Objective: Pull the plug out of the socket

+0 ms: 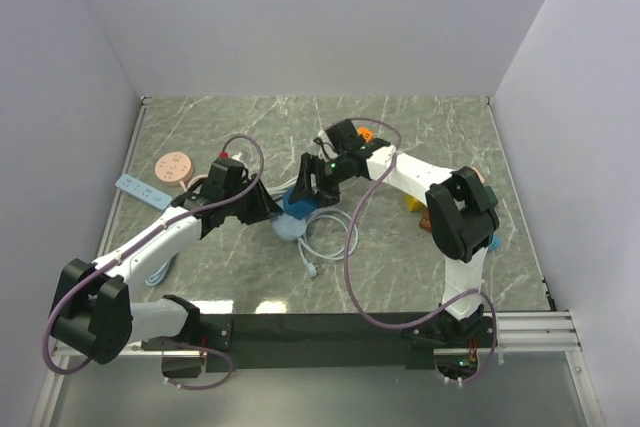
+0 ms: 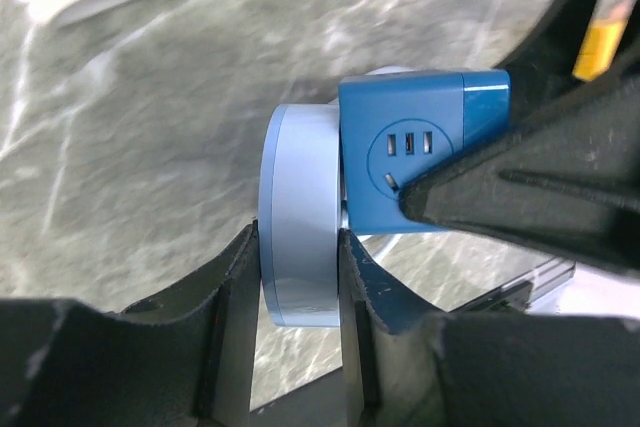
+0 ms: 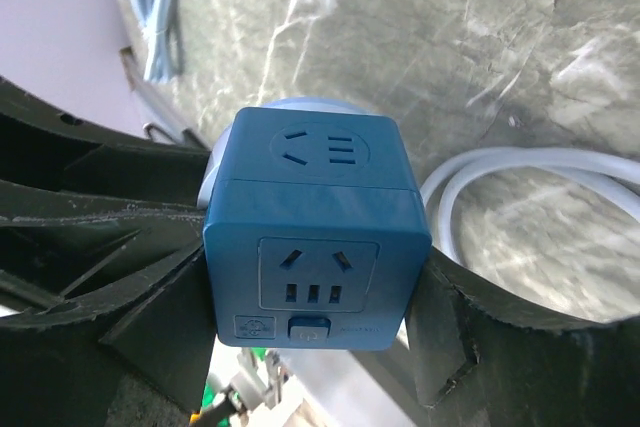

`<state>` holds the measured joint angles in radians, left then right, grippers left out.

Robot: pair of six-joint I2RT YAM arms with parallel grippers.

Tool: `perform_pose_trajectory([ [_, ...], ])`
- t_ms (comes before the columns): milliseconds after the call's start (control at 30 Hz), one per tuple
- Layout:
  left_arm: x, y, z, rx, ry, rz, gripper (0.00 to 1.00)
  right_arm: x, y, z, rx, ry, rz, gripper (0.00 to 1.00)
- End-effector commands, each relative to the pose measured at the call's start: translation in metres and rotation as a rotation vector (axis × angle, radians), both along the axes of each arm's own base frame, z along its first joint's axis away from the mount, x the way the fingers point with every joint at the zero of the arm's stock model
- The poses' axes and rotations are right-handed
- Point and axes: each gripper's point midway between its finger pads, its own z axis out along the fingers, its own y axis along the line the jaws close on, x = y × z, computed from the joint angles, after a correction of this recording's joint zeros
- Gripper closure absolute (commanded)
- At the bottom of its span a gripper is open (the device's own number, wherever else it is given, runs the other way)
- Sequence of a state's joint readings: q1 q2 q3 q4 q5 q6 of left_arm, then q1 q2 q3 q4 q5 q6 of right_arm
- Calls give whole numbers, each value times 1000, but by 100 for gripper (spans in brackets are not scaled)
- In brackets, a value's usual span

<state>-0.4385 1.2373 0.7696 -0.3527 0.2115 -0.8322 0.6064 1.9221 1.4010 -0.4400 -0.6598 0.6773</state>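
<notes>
Fingers [image 2: 228,337] of the left gripper [image 2: 298,257] clamp the pale round socket [image 2: 300,187] near the middle of the table [image 1: 440,137], and we see the right gripper [image 3: 315,292] pressed on both flanks of the blue cube plug [image 3: 315,197] seated on it, so the pull runs straight away from the socket face

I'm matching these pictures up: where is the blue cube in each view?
Top external: blue cube just left of the picture's middle.
Left wrist: right of centre, upper half.
Right wrist: dead centre, large.
Shared landmark: the pale disc against it.
</notes>
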Motion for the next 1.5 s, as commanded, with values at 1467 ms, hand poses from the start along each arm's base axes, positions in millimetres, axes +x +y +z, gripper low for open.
perform_pose_trajectory([
  [1467, 5, -10, 23, -58, -96, -27, 99, 0, -37, 60, 21, -172, -61, 100],
])
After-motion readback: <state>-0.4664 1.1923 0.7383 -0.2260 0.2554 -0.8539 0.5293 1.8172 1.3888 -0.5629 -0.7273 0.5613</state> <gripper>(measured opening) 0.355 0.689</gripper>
